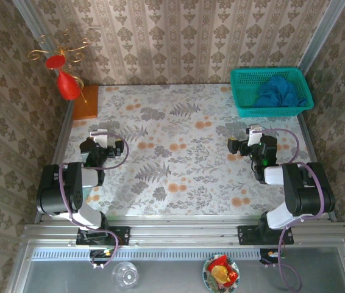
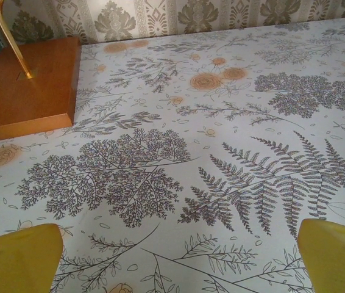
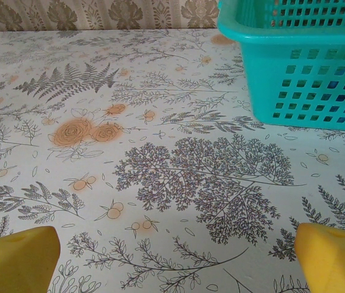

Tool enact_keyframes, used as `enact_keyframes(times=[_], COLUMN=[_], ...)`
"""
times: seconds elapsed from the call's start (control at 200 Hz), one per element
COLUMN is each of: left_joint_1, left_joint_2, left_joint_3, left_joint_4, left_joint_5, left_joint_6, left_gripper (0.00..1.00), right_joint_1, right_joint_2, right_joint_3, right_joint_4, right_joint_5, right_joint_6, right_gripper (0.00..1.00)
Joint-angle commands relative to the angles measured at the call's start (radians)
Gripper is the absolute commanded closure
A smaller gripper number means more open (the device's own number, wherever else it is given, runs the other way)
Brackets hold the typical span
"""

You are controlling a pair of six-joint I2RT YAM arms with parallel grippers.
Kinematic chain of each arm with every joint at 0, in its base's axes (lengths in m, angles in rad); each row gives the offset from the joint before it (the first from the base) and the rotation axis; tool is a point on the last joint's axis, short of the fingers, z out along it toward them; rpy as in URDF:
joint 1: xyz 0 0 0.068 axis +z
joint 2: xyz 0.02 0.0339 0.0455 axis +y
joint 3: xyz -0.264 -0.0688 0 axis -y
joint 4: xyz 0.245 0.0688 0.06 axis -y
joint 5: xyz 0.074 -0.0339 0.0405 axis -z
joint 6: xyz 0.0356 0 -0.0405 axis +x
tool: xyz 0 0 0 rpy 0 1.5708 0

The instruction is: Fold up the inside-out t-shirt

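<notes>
Jaws on the left arm [image 1: 69,189] and the right arm [image 1: 294,189] stand wide apart and hold nothing. The blue t-shirt [image 1: 280,93] lies bunched in a heap inside the teal mesh basket [image 1: 239,76], none of it hanging over the rim. The right arm's jaws sit near the basket's front wall, while the left arm's are well apart from the basket, across the floral tabletop [image 1: 178,152]. The cloth looks soft, light and limp, so it should sag and trail when lifted and could catch on the basket's mesh. A raised fold at the top of the heap seems the best first hold. Collar, hem and seams cannot be made out.
</notes>
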Motion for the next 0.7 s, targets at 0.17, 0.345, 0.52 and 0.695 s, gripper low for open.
enact_keyframes(times=[0.17,0.345,0.52,0.695], left_joint_1=[0.003,0.0,-0.023,-0.09], left_joint_2=[-0.001,-0.07,-0.205,-0.305], left_joint_3=[0.004,0.004,0.054,0.144], left_joint_4=[0.008,-0.046,-0.249,-0.491], left_joint_5=[-0.01,-0.048,-0.154,-0.259], left_joint_6=[-0.017,-0.027,-0.035,-0.059], left_gripper=[0.0,0.0,0.0,0.0], right_joint_1=[0.019,0.05,0.056,0.043], right_joint_2=[-0.01,-0.126,-0.277,-0.322], right_joint_3=[-0.015,0.027,0.126,0.286], right_joint_4=[0.04,-0.133,-0.381,-0.595], right_joint_5=[0.076,0.14,0.202,0.268], right_joint_6=[-0.006,-0.023,0.009,0.084], right_gripper=[0.0,0.0,0.0,0.0])
